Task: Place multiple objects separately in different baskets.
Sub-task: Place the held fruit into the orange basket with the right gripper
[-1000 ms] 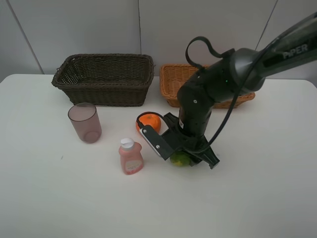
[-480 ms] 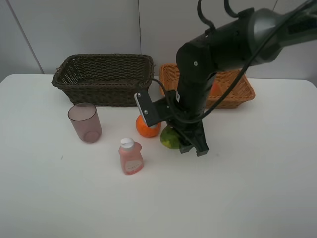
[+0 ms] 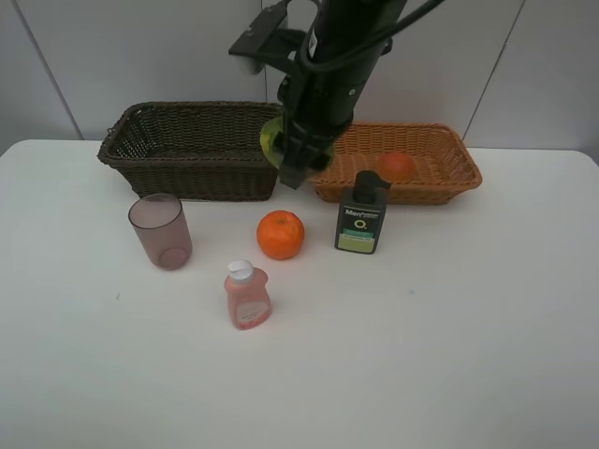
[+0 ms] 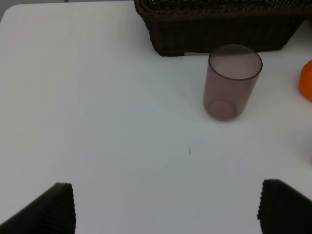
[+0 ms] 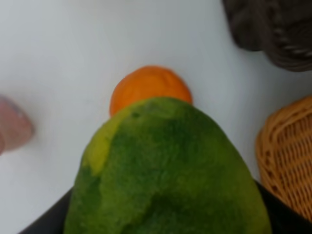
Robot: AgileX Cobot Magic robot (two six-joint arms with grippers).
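Observation:
My right gripper (image 3: pixel 290 154) is raised high over the gap between the two baskets, shut on the green mango-like fruit (image 3: pixel 271 140), which fills the right wrist view (image 5: pixel 165 170). On the table lie the orange (image 3: pixel 281 234), the dark green pump bottle (image 3: pixel 360 215), the pink bottle (image 3: pixel 247 296) and the mauve cup (image 3: pixel 161 231). A red-yellow fruit (image 3: pixel 398 166) rests in the orange-tan basket (image 3: pixel 454 173). The dark brown basket (image 3: pixel 197 150) stands to its left. My left gripper (image 4: pixel 170 209) is open over bare table, short of the cup (image 4: pixel 232 82).
A white table carries everything, with a grey wall behind the baskets. The right arm's dark links rise out of the top of the exterior view. The left wrist view catches the dark basket's wall (image 4: pixel 219 34) and the orange's edge (image 4: pixel 307 80).
The right arm has lifted the green fruit off the table beside the orange and carried it up and back toward the baskets, uncovering the pump bottle. The left gripper has not moved.

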